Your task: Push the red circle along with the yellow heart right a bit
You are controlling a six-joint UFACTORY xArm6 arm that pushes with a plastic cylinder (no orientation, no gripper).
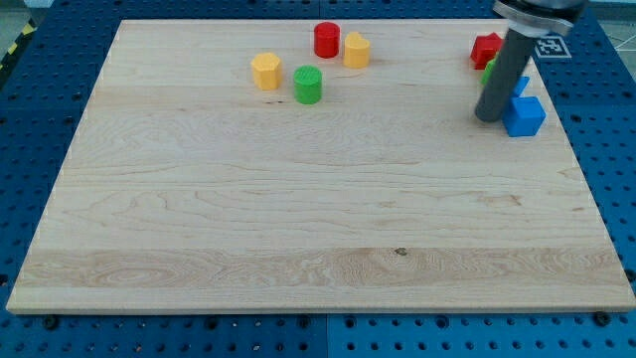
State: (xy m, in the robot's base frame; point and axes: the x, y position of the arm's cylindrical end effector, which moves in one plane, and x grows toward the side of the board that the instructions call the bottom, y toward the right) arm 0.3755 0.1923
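Wooden board carries red circle, yellow heart, green cylinder.

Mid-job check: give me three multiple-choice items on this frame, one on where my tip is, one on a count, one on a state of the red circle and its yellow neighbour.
1. Where is my tip?
A. at the view's right, beside the blue block
B. between the two yellow blocks
C. at the view's bottom left

2. How many yellow blocks are on the board?
A. one
B. two
C. four

3. The red circle and the yellow block to its right are:
A. side by side, about touching
B. stacked
C. at opposite board edges

Answers: 1 A, the rod ends just left of the blue block. 2 B, the second yellow block lies further left. 3 A, they sit together near the view's top.
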